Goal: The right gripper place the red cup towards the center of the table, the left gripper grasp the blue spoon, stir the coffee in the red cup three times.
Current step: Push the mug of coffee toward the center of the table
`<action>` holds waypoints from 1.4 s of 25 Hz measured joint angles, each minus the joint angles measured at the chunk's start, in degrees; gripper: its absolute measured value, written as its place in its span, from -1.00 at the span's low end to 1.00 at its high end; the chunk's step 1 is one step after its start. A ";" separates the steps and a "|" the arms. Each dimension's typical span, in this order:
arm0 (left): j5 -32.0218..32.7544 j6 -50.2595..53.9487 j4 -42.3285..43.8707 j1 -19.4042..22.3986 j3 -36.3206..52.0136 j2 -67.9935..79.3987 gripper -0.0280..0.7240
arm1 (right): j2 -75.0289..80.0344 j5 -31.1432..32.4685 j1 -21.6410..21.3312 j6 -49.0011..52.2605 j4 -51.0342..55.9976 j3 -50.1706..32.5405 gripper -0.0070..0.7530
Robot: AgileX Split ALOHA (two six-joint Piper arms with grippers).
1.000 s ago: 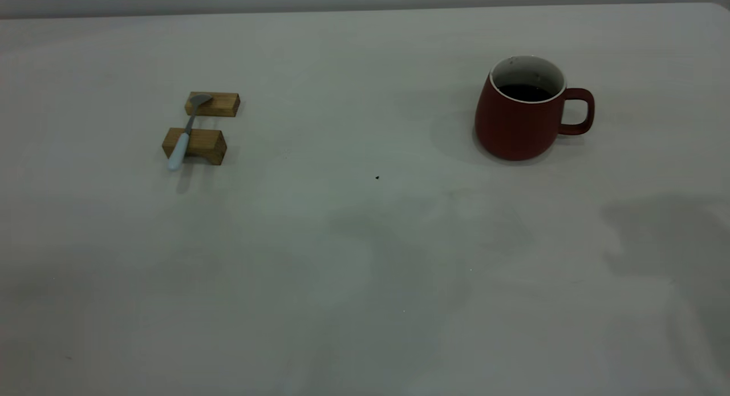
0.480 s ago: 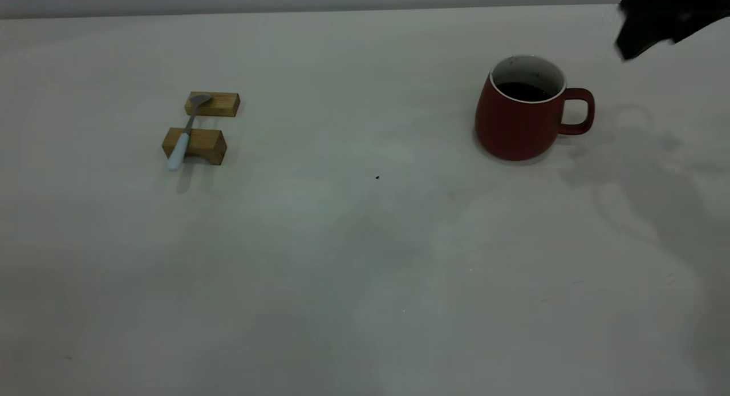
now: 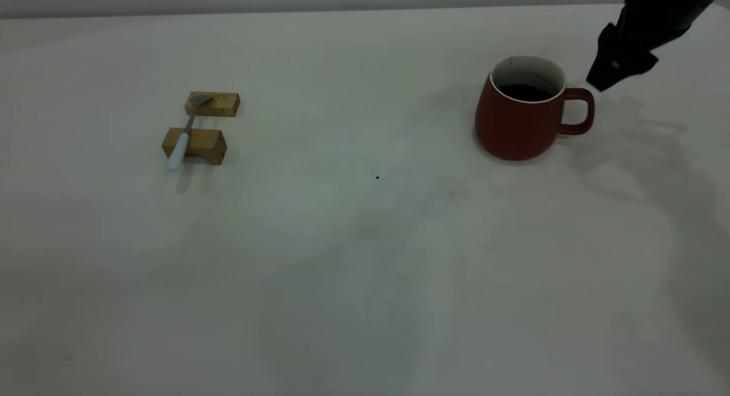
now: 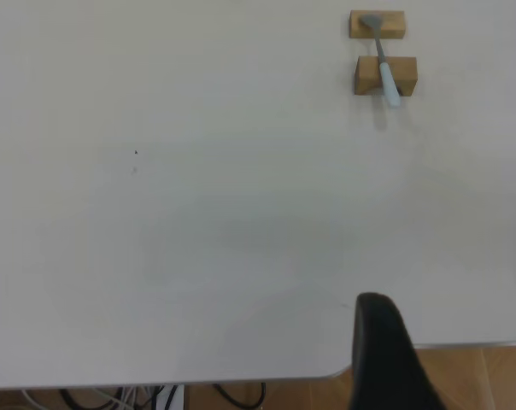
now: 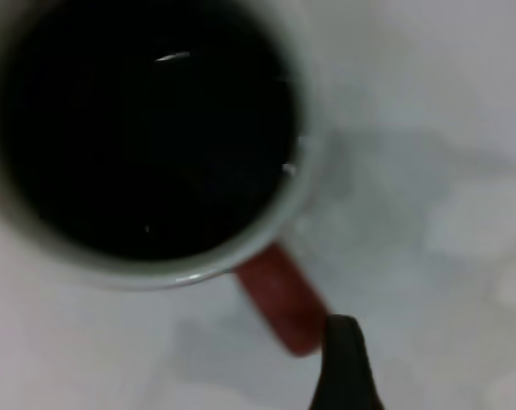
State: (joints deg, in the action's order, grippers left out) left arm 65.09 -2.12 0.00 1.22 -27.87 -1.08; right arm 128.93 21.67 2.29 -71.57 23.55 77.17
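The right end effector point(image 3: 605, 76) hangs just above and beside the loop handle of the red cup point(image 3: 518, 119), which stands at the right of the surface point(image 3: 365, 242), well off centre; its fingers are apart. A misjudged descent could knock the handle and slop the coffee point(image 3: 524, 92). The left end effector point(image 4: 386, 359), likewise open, sits far from the blue spoon point(image 3: 183, 139) lying across two wooden blocks point(image 3: 197, 145).

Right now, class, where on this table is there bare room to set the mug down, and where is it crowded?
The broad middle of the table, between the red cup and the blue spoon on its two wooden blocks, is bare except for a dark speck. It is crowded at the cup's handle, where the right claw hovers close.
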 joint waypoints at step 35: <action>0.00 0.00 0.00 0.00 0.00 0.00 0.32 | 7.10 -0.14 4.59 -50.40 26.19 0.46 0.54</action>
State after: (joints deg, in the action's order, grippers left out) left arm 65.09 -2.12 0.00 1.22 -27.87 -1.08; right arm 136.04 21.53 6.88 -121.98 49.74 77.63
